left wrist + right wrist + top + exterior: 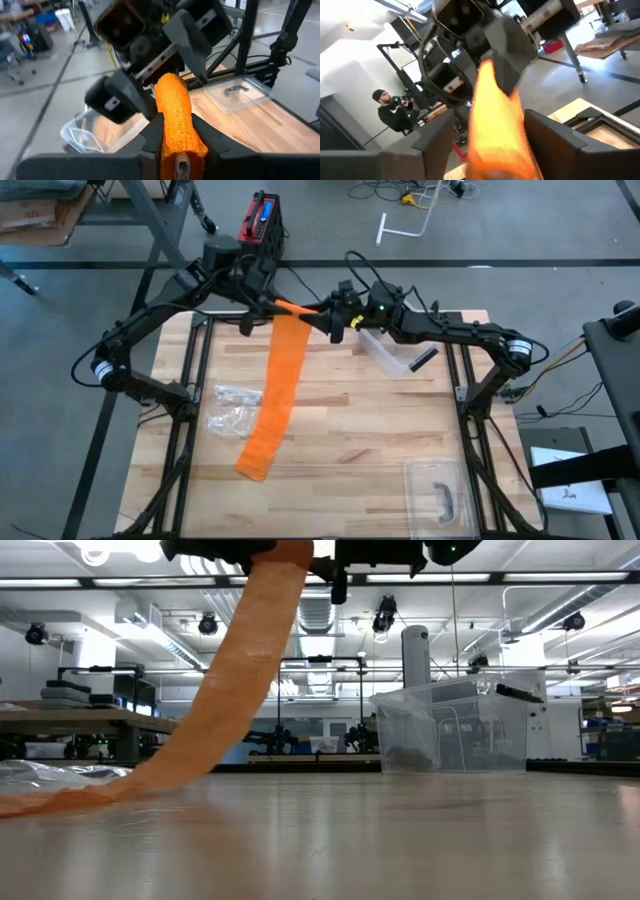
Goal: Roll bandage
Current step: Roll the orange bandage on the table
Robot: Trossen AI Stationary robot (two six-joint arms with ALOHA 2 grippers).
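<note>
Orange bandage point(278, 385) hangs from the table's 12 o'clock edge, tail trailing to 7. Left gripper point(175, 150) clamped on its top; right gripper point(492, 145) fingers apart around it. Risk: one-sided hold slips, roll unwinds.

Both dark six-joint arms reach inward and meet nose to nose high above the far edge of the worktop. The left gripper point(285, 307) has its jaws pinched on the raised end of the long orange fabric bandage point(277, 388). The right gripper point(322, 313) faces it, jaws standing apart on either side of the same end.
</note>
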